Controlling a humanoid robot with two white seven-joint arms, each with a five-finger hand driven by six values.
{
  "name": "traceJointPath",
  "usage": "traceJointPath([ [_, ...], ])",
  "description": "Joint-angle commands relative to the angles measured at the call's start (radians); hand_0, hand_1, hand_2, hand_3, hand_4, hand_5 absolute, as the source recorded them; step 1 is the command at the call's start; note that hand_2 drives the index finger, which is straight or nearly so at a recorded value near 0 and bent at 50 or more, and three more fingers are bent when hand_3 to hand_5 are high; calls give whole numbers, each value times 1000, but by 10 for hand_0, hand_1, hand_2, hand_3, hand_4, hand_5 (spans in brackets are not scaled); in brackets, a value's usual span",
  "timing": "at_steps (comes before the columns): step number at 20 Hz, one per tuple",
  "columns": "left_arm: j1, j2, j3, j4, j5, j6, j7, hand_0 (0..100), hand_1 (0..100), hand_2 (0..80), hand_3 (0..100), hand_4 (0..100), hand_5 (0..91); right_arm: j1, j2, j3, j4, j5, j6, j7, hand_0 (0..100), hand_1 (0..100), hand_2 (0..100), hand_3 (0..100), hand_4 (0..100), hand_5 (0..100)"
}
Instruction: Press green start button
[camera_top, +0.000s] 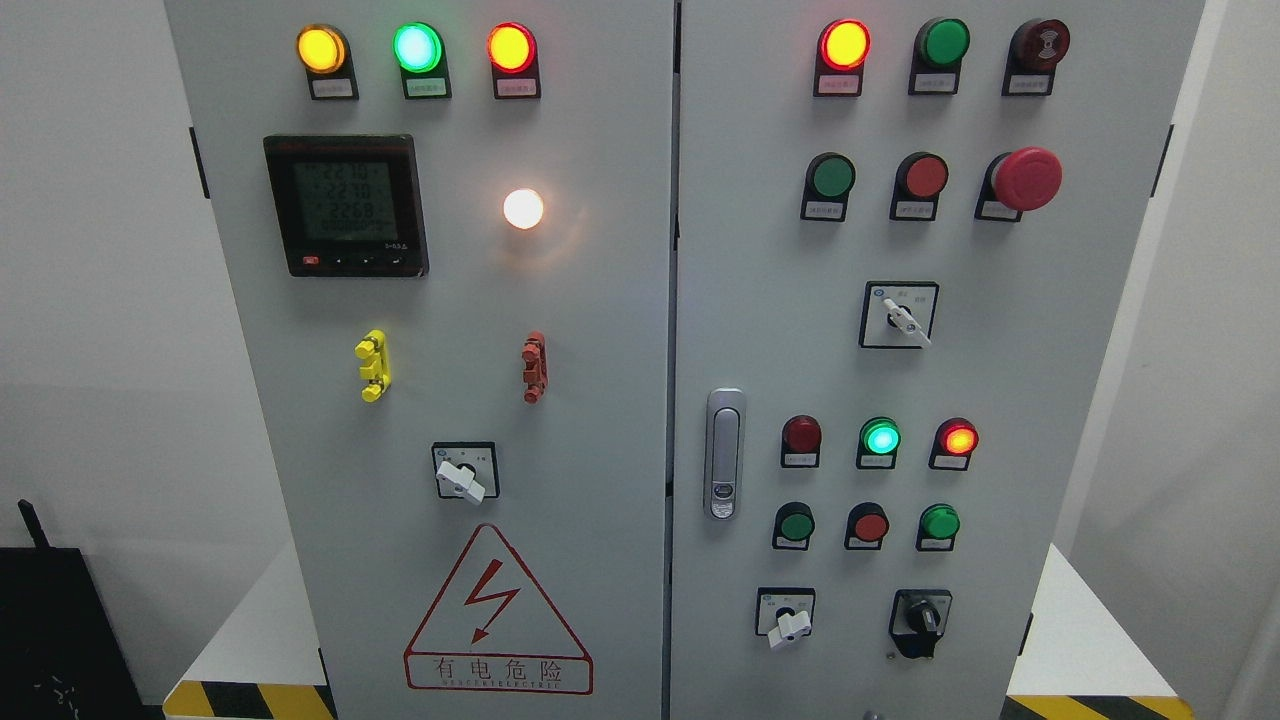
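A grey electrical cabinet with two doors fills the head view. On the right door, a green push button (832, 177) sits in the upper row beside a red push button (925, 177) and a red mushroom stop button (1026, 179). Lower down, two more green push buttons (797, 524) (940, 522) flank a red one (870, 526). Above them a green lamp (881, 438) is lit. An unlit green lamp (944, 43) is at the top. Neither of my hands is in view.
The left door carries a digital meter (346, 205), lit lamps (417, 47), a white lamp (523, 208), a rotary switch (464, 473) and a high-voltage warning sign (497, 620). The right door has a door handle (724, 453) and rotary switches (900, 315) (787, 615) (920, 620).
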Motion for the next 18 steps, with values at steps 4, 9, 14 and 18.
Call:
traceJointPath([
  [4, 0, 0, 0, 0, 0, -1, 0, 120, 556, 0, 0, 0, 0, 1, 1, -1, 4, -9, 1, 1, 255, 150, 0, 0, 0, 0],
  [9, 0, 0, 0, 0, 0, -1, 0, 120, 556, 0, 0, 0, 0, -3, -1, 0, 2, -8, 1, 3, 255, 150, 0, 0, 0, 0],
  [14, 0, 0, 0, 0, 0, -1, 0, 120, 556, 0, 0, 0, 0, -49, -1, -29, 16, 27, -2, 6, 230, 177, 0, 0, 0, 0],
  [18, 0, 0, 0, 0, 0, -1, 0, 120, 556, 0, 0, 0, 0, -118, 1, -90, 82, 178, -54, 1, 213, 211, 0, 54, 0, 0],
])
